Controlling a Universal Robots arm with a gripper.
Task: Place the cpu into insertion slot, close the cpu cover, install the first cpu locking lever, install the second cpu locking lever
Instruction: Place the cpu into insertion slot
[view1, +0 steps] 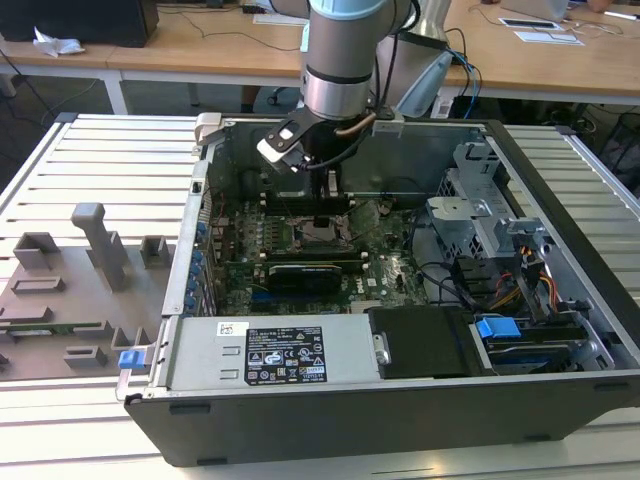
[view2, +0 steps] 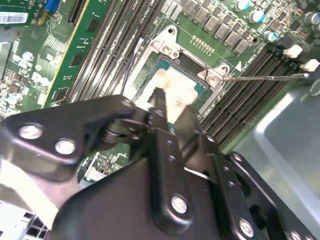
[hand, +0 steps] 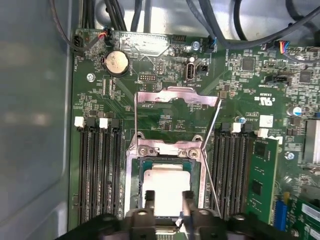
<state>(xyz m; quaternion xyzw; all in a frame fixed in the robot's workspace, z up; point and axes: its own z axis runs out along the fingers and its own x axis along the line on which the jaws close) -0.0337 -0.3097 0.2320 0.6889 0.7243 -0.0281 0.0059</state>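
Computer case (view1: 400, 410), side open, holds one motherboard (view1: 390, 270). Insertion slot (view1: 322, 232), at 12 o'clock of the power-supply box (view1: 270, 352) in the exterior view, holds one cpu (hand: 167, 182), lying flat. One cpu cover (hand: 177, 96), swung open off the slot. Two locking levers (hand: 136, 117), unlatched. One gripper (hand: 168, 200): fingers parted, tips over the cpu; contact cannot be told.

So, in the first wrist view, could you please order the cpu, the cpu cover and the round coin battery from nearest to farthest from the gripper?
1. The cpu, directly at the gripper.
2. The cpu cover, raised open beyond the cpu's far side.
3. The round coin battery, farthest out on the board, near the black cables.
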